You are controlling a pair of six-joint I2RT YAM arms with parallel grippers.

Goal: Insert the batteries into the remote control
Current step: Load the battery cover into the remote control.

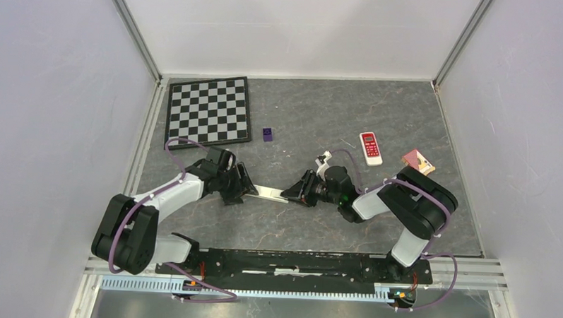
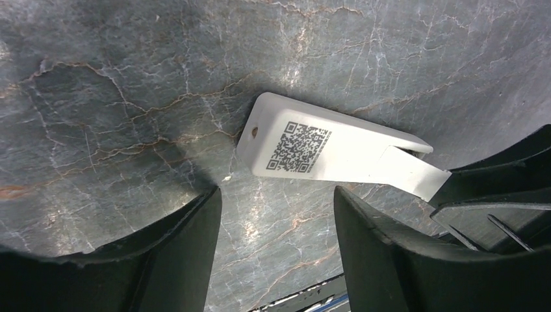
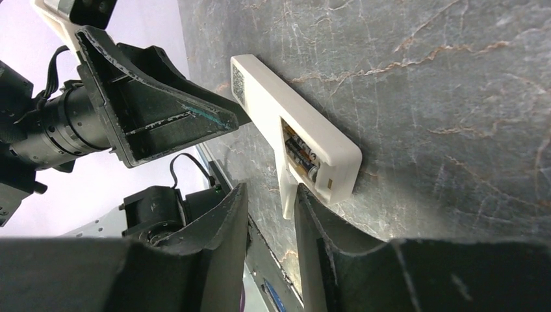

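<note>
Both grippers spread at opposite ends of the remote, cells in the bay

Left gripper (image 2: 276,195): dark fingers (image 2: 175,260) parted wide, only bare table between them. Long, narrow, white bar-shaped remote (image 2: 312,146) lies just beyond the fingertips, back side up, with a QR label and a small hole at the end nearest this gripper. No contact with it.

Right gripper (image 3: 271,195): fingers (image 3: 195,266) apart by a narrow gap, at the remote's other end. Thin white battery cover (image 3: 284,188) is ajar, hanging off the compartment edge. Its free edge reaches the gap between the fingertips; contact with either finger cannot be told. Two slim dark brownish-gold batteries (image 3: 300,153) lie side by side in the open compartment.

Overhead: remote flat on the grey marbled table (image 1: 301,117), in line between the two grippers, nearer the black mounting rail (image 1: 296,262) than the far wall. Open table on the far side. Black-and-white chessboard (image 1: 209,112), small purple cube (image 1: 267,134), shorter red-faced remote (image 1: 370,148) and small brown packet (image 1: 418,162) all sit well apart from it.

View notes: batteries and open bay show only in the right wrist view. The QR label is seen square-on only from the left wrist. Overhead, the remote is a pale sliver between the gripper bodies; cover and cells cannot be made out
</note>
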